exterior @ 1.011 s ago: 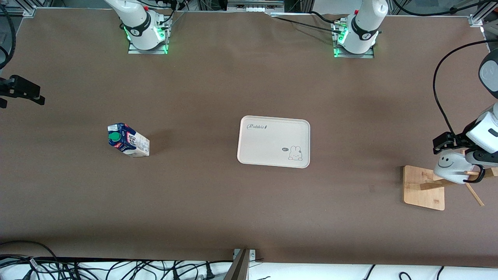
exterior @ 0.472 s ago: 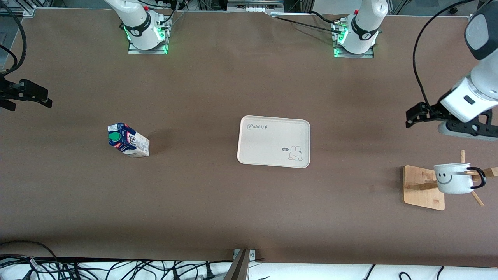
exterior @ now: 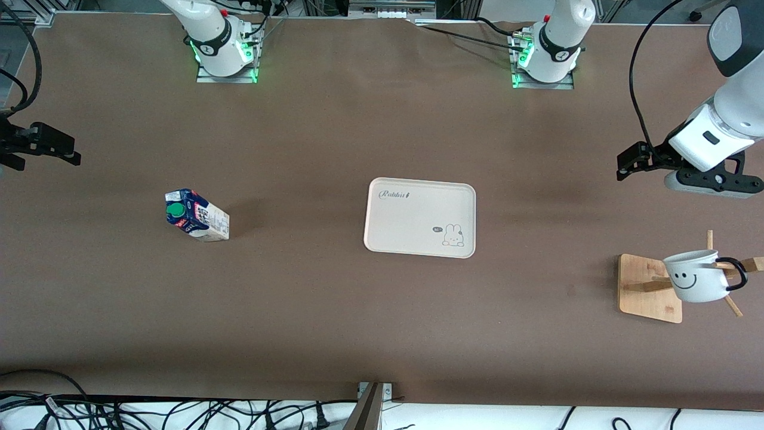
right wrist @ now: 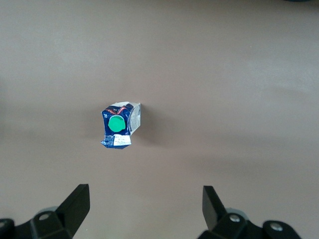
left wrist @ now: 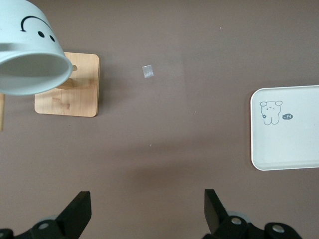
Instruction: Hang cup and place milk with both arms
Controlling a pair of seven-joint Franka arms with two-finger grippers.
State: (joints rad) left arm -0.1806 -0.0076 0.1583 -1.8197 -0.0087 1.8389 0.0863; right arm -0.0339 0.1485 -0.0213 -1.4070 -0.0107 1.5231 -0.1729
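Observation:
The white smiley cup [exterior: 692, 280] hangs by its black handle on a peg of the wooden rack [exterior: 649, 291] at the left arm's end of the table. It also shows in the left wrist view [left wrist: 31, 62], over the rack base [left wrist: 67, 92]. My left gripper [exterior: 627, 164] is open and empty over bare table, apart from the rack; its wrist view shows the wide gap [left wrist: 148, 214]. The blue milk carton [exterior: 197, 216] stands upright toward the right arm's end and shows green-capped in the right wrist view [right wrist: 119, 125]. My right gripper [exterior: 48, 152] is open and empty, above and apart from the carton [right wrist: 146, 209].
A cream tray [exterior: 419, 217] with a rabbit drawing lies at the table's middle, between carton and rack; its corner shows in the left wrist view [left wrist: 289, 144]. A small scrap of tape [left wrist: 147, 71] lies on the table near the rack base.
My left gripper has let go of the cup and moved up and away from the rack. The cup now hangs on the peg. My right gripper stayed about where it was over the table.

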